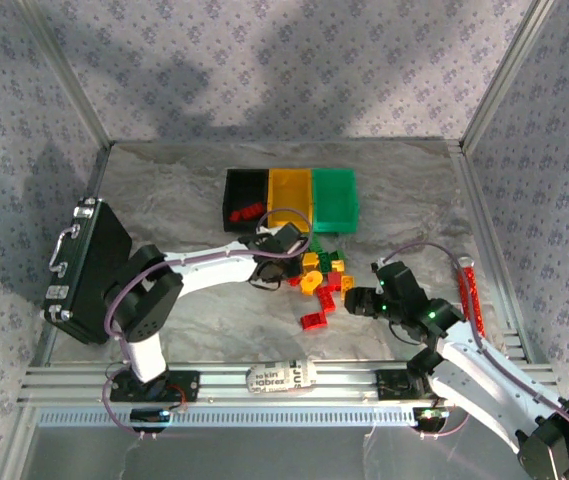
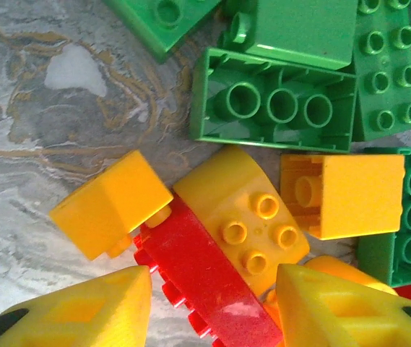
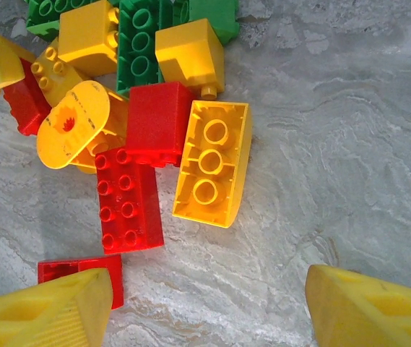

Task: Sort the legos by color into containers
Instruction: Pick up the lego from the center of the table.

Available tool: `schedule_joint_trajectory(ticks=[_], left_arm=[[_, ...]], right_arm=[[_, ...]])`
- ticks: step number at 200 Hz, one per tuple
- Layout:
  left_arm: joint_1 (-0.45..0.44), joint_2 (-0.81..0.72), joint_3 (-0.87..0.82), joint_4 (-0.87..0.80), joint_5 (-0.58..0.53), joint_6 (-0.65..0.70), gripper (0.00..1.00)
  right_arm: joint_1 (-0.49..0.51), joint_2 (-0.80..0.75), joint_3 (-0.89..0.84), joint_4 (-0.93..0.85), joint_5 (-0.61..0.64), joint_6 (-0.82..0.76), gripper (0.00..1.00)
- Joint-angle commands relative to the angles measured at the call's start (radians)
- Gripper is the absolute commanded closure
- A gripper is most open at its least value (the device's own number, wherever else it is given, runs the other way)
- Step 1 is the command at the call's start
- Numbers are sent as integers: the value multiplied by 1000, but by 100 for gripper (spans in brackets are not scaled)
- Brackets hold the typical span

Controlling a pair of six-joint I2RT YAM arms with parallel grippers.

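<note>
Where the top view looks down on the table [image 1: 174, 185], the containers [image 1: 289, 190] stand in a row (black, orange-yellow, green), and the legos [image 1: 322, 278] lie heaped just in front of them. The left fingers [image 1: 290, 248] hang at the heap's left edge, the right fingers [image 1: 354, 300] at its right. Left wrist view: fingers spread, with a red brick [image 2: 205, 282] and a round orange piece [image 2: 252, 217] between them. Right wrist view: fingers spread above bare table, with an upturned yellow brick [image 3: 211, 163] ahead.

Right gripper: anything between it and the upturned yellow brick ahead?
Nothing: right wrist view shows bare marble table between the open right gripper and the upturned yellow brick. A red brick sits aside, by one finger.
</note>
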Motion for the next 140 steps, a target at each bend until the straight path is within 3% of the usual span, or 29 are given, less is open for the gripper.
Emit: schedule_joint_trajectory(ticks=[1,140], left_arm=[[-8,37,46,-38,-20,-3,51],[-9,50,4,-57,-2,40,64]], right_arm=[[-7,-17,-10,-16,3,6,27],[-41,-59,-11,-38,-11,-3,27]])
